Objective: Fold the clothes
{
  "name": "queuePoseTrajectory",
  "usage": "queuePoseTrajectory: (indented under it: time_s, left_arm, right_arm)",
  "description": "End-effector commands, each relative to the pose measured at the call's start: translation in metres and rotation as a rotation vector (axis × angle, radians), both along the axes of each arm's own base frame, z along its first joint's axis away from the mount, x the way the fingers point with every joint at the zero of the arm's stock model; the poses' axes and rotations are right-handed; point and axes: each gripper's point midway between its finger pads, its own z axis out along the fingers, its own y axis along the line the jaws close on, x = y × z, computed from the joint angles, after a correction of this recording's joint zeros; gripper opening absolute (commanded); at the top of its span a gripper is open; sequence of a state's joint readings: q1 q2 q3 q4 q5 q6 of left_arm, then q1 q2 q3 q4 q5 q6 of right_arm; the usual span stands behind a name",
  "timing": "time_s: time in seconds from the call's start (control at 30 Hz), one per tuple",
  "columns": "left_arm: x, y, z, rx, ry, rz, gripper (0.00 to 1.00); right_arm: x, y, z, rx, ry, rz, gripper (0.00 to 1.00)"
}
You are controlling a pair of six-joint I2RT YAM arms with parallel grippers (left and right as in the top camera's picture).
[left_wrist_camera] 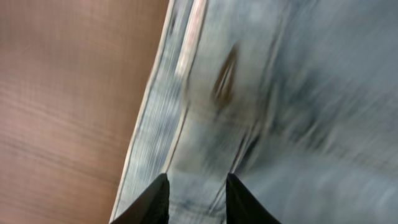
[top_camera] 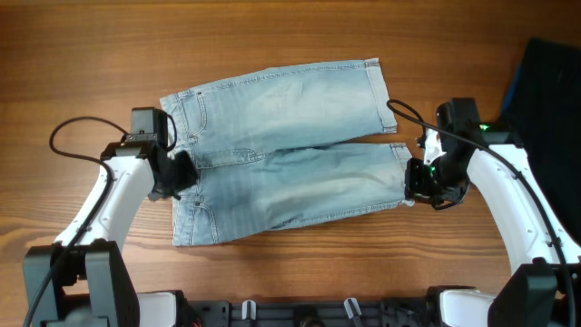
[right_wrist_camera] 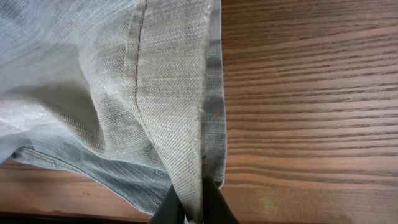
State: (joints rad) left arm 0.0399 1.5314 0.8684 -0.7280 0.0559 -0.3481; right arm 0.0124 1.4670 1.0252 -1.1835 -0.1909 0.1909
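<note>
Where the shorts (top_camera: 290, 154) lie: flat on the table (top_camera: 91, 54), long way left to right.
Left gripper (top_camera: 182, 171): closing over the waistband (left_wrist_camera: 155, 124).
Right gripper (top_camera: 413, 182): squeezes the near leg's hem (right_wrist_camera: 214, 93) tight.

- The shorts (top_camera: 281, 150) lie in the middle of the table (top_camera: 91, 54), waistband left, legs right.
- The left gripper (top_camera: 182, 171) is at the waistband.
- The right gripper (top_camera: 416, 182) is at the near leg's hem.
- A cloth (top_camera: 545, 82) lies far right.
</note>
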Motion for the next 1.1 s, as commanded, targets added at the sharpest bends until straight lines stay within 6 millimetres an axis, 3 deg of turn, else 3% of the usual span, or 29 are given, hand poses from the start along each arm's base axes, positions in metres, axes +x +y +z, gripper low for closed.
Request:
queuePoseTrajectory:
  time_s: [0.0,0.2,0.37,0.53,0.63,0.97,1.07]
  left_arm:
    - [0.021,0.004,0.001,0.021,-0.081,0.026,0.25]
    - [0.038,0.006,-0.011,0.026,-0.114,0.026,0.26]
    - [0.034,0.011,-0.033,0.043,-0.053,0.035,0.26]
    - [0.031,0.012,-0.034,0.044,-0.041,0.032,0.26]
    - [0.018,0.011,-0.036,0.045,0.012,0.016,0.26]
    - [0.006,0.011,-0.038,0.043,0.062,0.013,0.35]
    - [0.015,0.009,-0.037,0.037,0.026,0.011,0.25]
  right_arm:
    - [0.003,-0.005,0.001,-0.032,-0.01,-0.017,0.04]
    - [0.005,-0.005,0.001,-0.031,-0.018,-0.016,0.04]
    - [0.005,-0.005,0.001,-0.031,-0.018,-0.016,0.04]
    - [0.005,-0.005,0.001,-0.032,-0.018,-0.016,0.04]
    - [0.005,-0.006,0.001,-0.036,-0.017,-0.016,0.04]
    - [0.005,-0.006,0.001,-0.036,-0.018,-0.016,0.04]
    - [0.006,-0.007,0.0,-0.039,-0.02,-0.016,0.05]
